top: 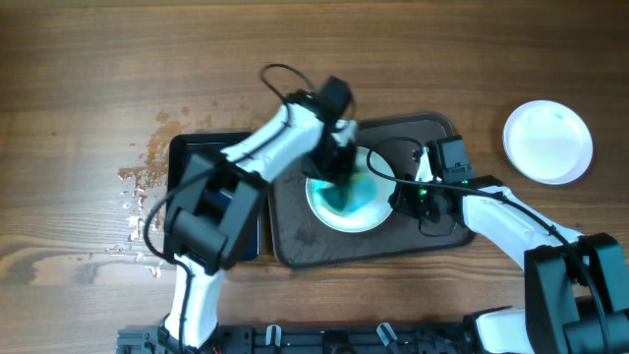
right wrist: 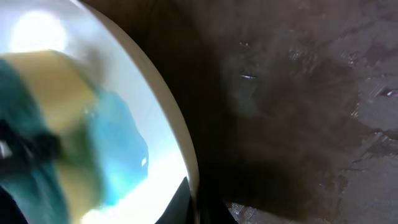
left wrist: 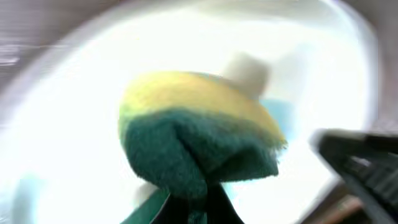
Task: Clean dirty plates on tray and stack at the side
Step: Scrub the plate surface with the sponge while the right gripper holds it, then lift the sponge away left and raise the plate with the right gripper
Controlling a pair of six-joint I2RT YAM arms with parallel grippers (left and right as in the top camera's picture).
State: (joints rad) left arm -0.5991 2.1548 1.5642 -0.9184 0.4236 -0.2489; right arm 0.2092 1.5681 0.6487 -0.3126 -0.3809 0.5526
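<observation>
One dirty plate (top: 366,212), white with blue-teal smears, lies on the dark brown tray (top: 295,246). My left gripper (top: 332,169) hangs over the plate's far-left part, shut on a yellow and green sponge (left wrist: 199,137) whose yellow side faces the plate (left wrist: 62,124). My right gripper (top: 398,193) is shut on the plate's right rim (right wrist: 181,146), one finger inside and one outside. The right wrist view shows the sponge (right wrist: 56,87) beside a blue smear (right wrist: 118,149). A plain white plate (top: 547,141) rests on the table at the far right.
A smaller glossy black tray (top: 187,157) lies left of the brown tray, partly under my left arm. Pale flecks (top: 138,197) dot the wooden table at the left. Part of the right gripper's body (left wrist: 360,165) shows in the left wrist view.
</observation>
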